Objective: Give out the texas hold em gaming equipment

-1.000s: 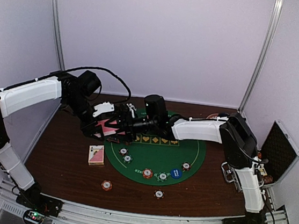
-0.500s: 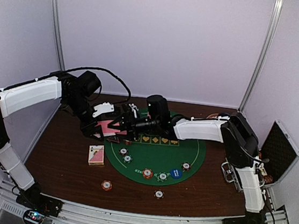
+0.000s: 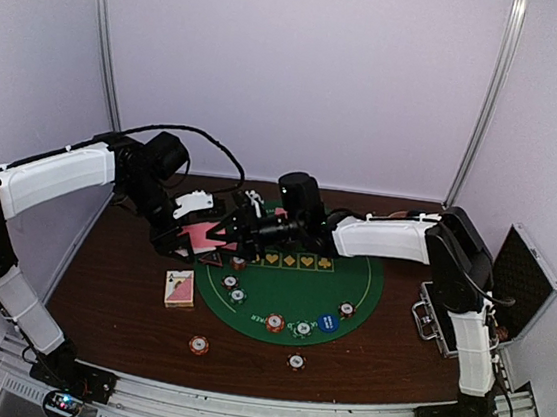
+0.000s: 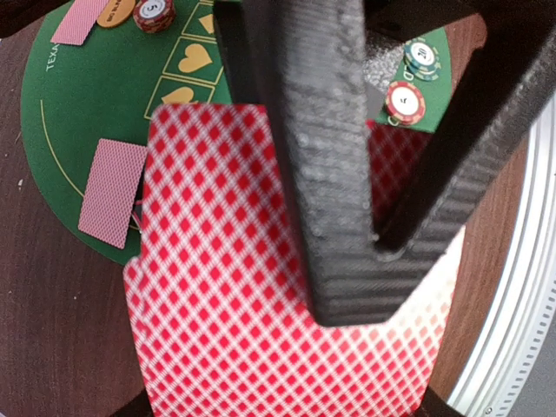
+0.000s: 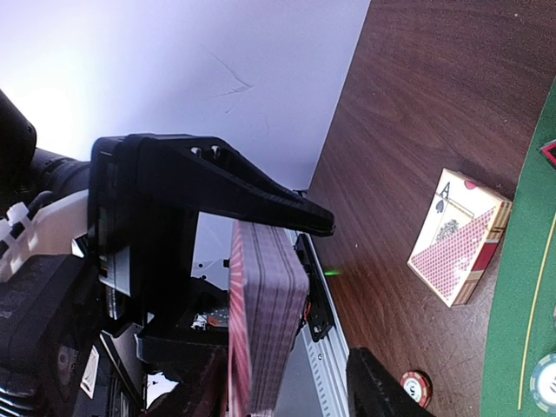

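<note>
L jaws gripping card deck (image 4: pixel 217 278), R jaws astride it, grip unclear, arms extended inward

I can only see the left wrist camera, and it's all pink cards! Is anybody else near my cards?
Observer: Yes. The right arm is stretched across the green mat, its tip right by your deck of cards.
Operator: Is there a box for the cards?
Observer: A card box lies on the brown table, beside the mat's left edge.
Operator: Any blue stuff?
Observer: One blue button sits near the mat's front edge.
</note>
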